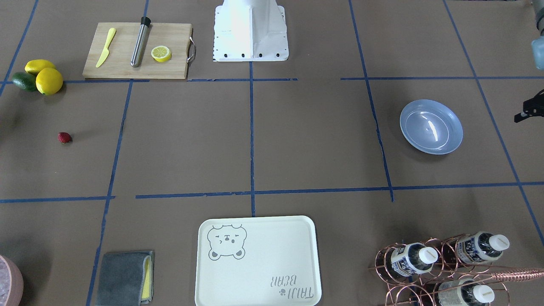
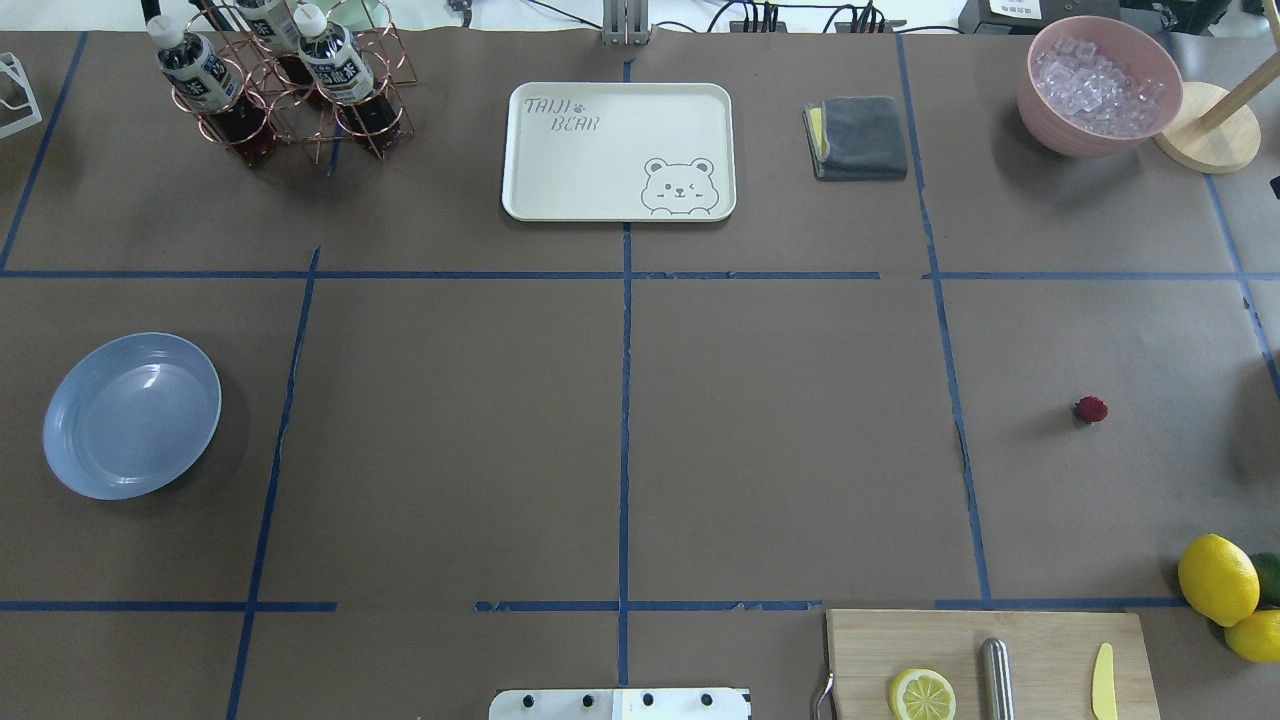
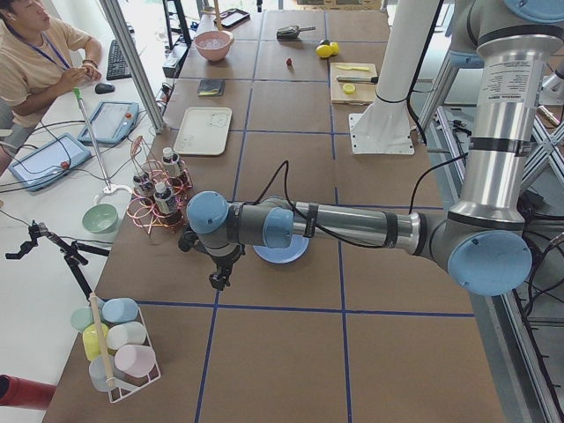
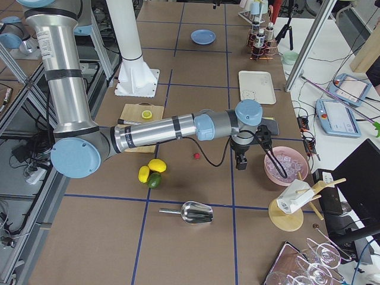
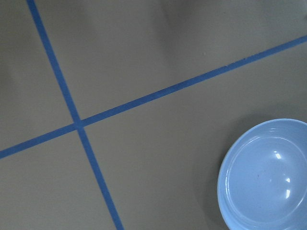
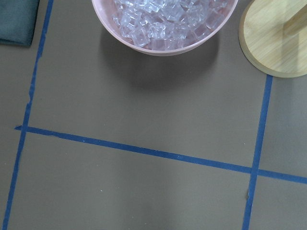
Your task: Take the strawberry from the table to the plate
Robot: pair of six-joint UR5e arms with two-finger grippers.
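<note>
Sitting on brown paper-covered desk point(image 2: 780, 430), tiny dark-red strawberry point(image 2: 1091, 408) lies well apart from round pale-blue glossy plate point(image 2: 131, 415). Left gripper point(image 3: 216, 281), right gripper point(image 4: 240, 162): you cannot tell whether parted. Watch: off-centre pinch could roll berry away.

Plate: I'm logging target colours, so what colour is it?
The plate is glossy pale blue, shown best in the overhead exterior view.

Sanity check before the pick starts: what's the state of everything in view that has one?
strawberry: on table, not gripped
plate: upright, empty
tray: empty
bowl: full of ice
bottles: upright, capped
cloth: folded
lemon half: cut face up
left gripper: beside plate, open or shut cannot tell
right gripper: near bowl, open or shut cannot tell
</note>
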